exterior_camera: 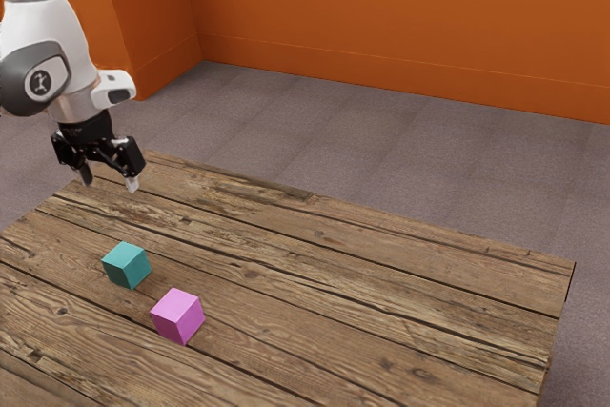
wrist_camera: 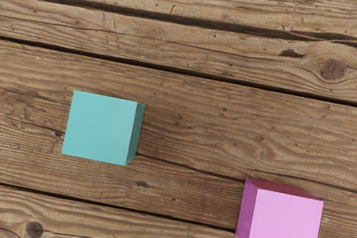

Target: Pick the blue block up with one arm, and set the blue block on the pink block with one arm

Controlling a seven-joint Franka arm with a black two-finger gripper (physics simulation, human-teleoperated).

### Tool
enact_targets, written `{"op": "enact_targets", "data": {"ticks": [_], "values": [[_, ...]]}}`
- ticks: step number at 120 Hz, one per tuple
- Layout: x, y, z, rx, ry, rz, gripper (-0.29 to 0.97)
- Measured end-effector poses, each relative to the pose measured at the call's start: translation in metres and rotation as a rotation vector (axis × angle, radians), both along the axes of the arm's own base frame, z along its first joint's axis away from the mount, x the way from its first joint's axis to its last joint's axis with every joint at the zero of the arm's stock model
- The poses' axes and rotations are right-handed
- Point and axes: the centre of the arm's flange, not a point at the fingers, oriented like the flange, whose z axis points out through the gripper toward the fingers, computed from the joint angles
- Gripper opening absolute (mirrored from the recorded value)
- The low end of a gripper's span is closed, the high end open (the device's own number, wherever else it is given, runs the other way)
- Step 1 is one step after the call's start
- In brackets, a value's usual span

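A teal-blue block [exterior_camera: 127, 265] rests on the wooden table [exterior_camera: 381, 302] toward the exterior view's left. A pink block [exterior_camera: 177, 315] sits close beside it, nearer the front edge, the two apart. My gripper [exterior_camera: 109, 178] hangs high above the table's back left part, well clear of both blocks, with its fingers open and nothing between them. From the wrist camera, the blue block [wrist_camera: 102, 127] and the pink block [wrist_camera: 280, 210] both lie flat on the planks, separated by bare wood.
The plank table's far edge [exterior_camera: 315, 199] and right edge [exterior_camera: 562, 312] drop off to a grey carpet floor. Orange walls [exterior_camera: 400, 7] stand behind.
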Motion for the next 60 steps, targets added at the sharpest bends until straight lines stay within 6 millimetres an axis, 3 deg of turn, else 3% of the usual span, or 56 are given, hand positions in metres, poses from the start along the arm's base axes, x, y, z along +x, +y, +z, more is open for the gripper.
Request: {"op": "enact_targets", "data": {"ticks": [19, 42, 60], "values": [[-0.01, 0.033, -0.025, 0.046, -0.012, -0.005, 0.68], [-0.024, 0.054, -0.06, 0.085, 0.001, -0.04, 0.68], [-0.021, 0.059, -0.087, 0.105, 0.017, -0.07, 0.68]]}}
